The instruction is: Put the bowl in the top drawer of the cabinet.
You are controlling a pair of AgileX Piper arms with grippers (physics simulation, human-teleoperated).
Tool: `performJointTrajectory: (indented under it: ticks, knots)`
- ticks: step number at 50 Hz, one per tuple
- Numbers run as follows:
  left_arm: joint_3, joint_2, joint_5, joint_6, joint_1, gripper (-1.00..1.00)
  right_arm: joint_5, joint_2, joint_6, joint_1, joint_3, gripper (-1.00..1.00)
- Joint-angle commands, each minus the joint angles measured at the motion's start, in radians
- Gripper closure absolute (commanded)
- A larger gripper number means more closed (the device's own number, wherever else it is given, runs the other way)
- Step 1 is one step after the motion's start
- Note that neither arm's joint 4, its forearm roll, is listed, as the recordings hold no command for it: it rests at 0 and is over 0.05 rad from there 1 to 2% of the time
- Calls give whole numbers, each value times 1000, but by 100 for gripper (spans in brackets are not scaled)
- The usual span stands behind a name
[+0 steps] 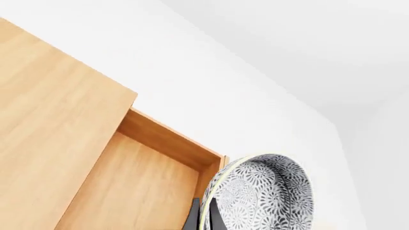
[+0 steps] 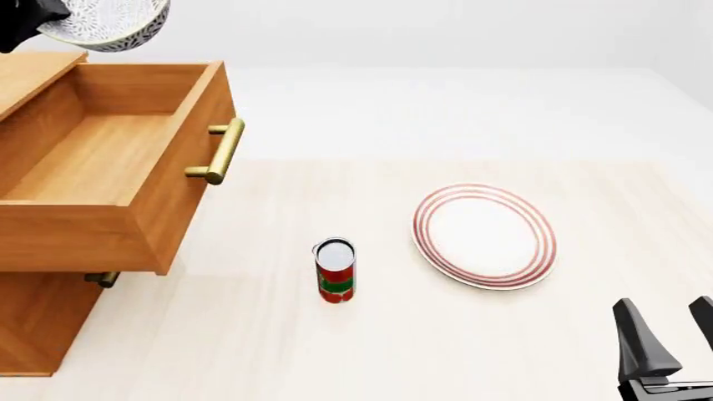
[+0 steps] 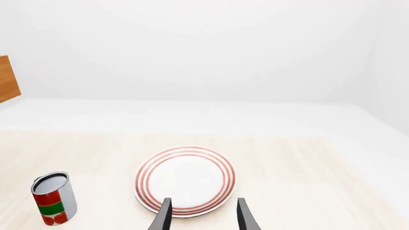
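The bowl [image 2: 109, 20], white with a grey-blue floral pattern, hangs tilted high above the back of the open top drawer [image 2: 95, 154]. My left gripper [image 2: 22, 23] is shut on its rim at the upper left corner of the front view. In the left wrist view the dark fingers [image 1: 191, 216] pinch the rim of the bowl [image 1: 265, 194], with the drawer's wooden floor [image 1: 128, 187] beyond. The drawer is pulled out of the cabinet [image 2: 33, 330], its brass handle [image 2: 219, 150] facing right. My right gripper [image 2: 669, 338] stands open and empty at the front right.
A white plate with red rings [image 2: 485, 236] lies right of centre, just beyond the right gripper [image 3: 203, 216]. A red and green can [image 2: 334, 270] stands upright in the middle. The lower drawer's handle [image 2: 100, 279] peeks out under the open drawer.
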Motion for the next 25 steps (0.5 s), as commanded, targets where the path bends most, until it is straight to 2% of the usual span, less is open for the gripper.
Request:
performJointTrajectory:
  ticks: [1, 25]
  knots:
    - [33, 3, -17, -3, 18, 100, 0, 0, 0, 0, 0, -100]
    - [71, 11, -20, 7, 42, 100, 0, 0, 0, 0, 0, -100]
